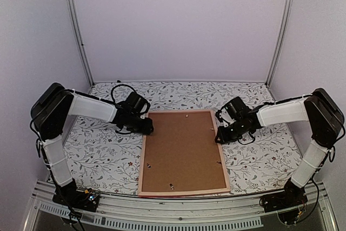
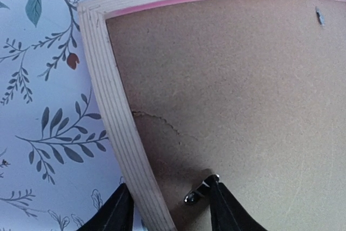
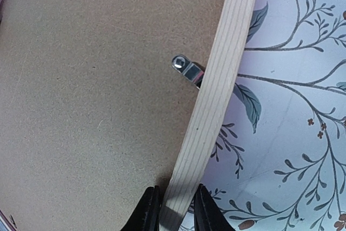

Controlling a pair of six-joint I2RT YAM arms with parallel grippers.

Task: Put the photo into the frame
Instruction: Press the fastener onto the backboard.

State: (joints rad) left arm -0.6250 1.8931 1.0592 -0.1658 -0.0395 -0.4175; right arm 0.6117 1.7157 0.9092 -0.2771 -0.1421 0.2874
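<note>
- Fibreboard backing (image 1: 183,150), plain brown, faces up inside the large rectangular picture frame with a thin pink border (image 1: 184,191). The frame lies flat and back-up in the middle of the counter (image 1: 97,150), which has a white covering printed with leaves.
- The frame's long sides run away from the arm bases, and its near short side lies close to the counter's near edge.
- The left claw (image 1: 147,126) sits at the frame's left long side, near the far left corner.
- In the left wrist view, the left claw (image 2: 170,187) straddles the pale layered-wood rail of the frame (image 2: 102,79). One black finger is outside, over the counter (image 2: 38,106), and the other is inside, over the backing (image 2: 232,96).
- The left claw's jaws are spread wider than the rail, with a gap on the inner side, so it has hold of nothing.
- A small silver metal clip (image 2: 194,195) lies on the backing just beside the inner finger.
- The right claw (image 1: 219,135) sits at the frame's right long side, toward the far end.
- In the right wrist view, the right claw (image 3: 175,187) has both fingers tight against either face of the wooden rail (image 3: 221,79), pinching it.
- A second silver clip (image 3: 186,70) sits on the backing (image 3: 92,106), touching the rail's inner edge further along from the right claw.
</note>
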